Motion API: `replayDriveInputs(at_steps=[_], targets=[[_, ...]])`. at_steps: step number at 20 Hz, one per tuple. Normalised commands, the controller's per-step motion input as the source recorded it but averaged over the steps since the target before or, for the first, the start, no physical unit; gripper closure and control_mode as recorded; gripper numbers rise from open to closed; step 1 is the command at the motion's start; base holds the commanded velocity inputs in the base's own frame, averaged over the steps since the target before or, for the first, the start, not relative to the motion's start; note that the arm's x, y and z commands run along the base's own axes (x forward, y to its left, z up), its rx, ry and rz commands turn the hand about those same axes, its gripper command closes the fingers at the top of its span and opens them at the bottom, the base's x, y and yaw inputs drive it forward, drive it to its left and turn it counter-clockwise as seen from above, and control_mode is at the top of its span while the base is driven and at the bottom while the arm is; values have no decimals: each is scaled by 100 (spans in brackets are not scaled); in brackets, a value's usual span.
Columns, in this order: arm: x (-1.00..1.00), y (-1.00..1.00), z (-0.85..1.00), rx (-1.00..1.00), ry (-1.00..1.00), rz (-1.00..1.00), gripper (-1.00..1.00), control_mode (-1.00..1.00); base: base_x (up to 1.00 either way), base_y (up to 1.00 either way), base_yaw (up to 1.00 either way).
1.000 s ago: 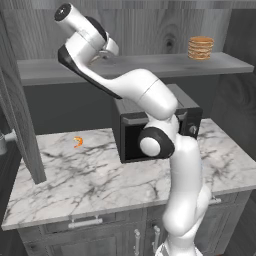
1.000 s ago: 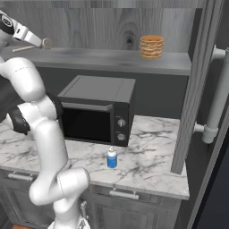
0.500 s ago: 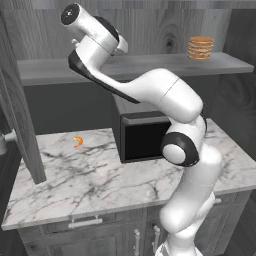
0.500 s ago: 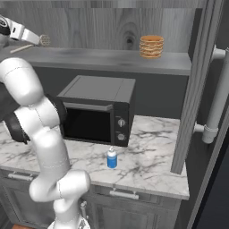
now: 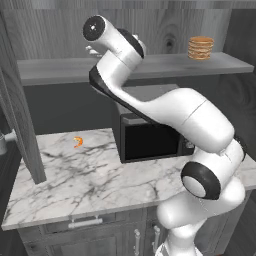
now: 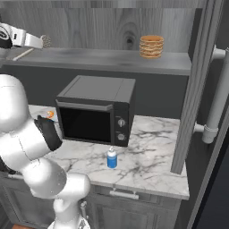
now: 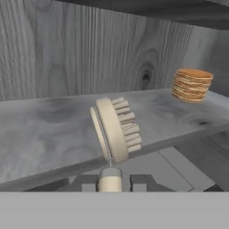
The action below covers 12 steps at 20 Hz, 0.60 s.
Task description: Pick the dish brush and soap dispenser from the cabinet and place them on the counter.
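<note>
Tool clamped on dish brush handle, bristled head upright just beyond fingertips, above cabinet shelf.

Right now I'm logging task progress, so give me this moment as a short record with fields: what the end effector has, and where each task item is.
end effector: shut on the brush, up at shelf height
brush: held by its handle, round head with bristles above the shelf
soap: upright on the counter, in front of the microwave
cabinet door: open
also on shelf: stack of discs
also on counter: small orange item
left to do: brush not yet on the counter
</note>
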Motion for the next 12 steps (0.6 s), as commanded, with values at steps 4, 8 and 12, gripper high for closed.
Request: replayDriveInputs(at_steps=[4, 8, 12], targets=[[-52, -38, 0, -2, -6, 13, 100, -100, 0, 0, 0], [-54, -29, 0, -2, -3, 13, 100, -100, 0, 0, 0], [-59, -19, 0, -1, -1, 10, 100, -100, 0, 0, 0]])
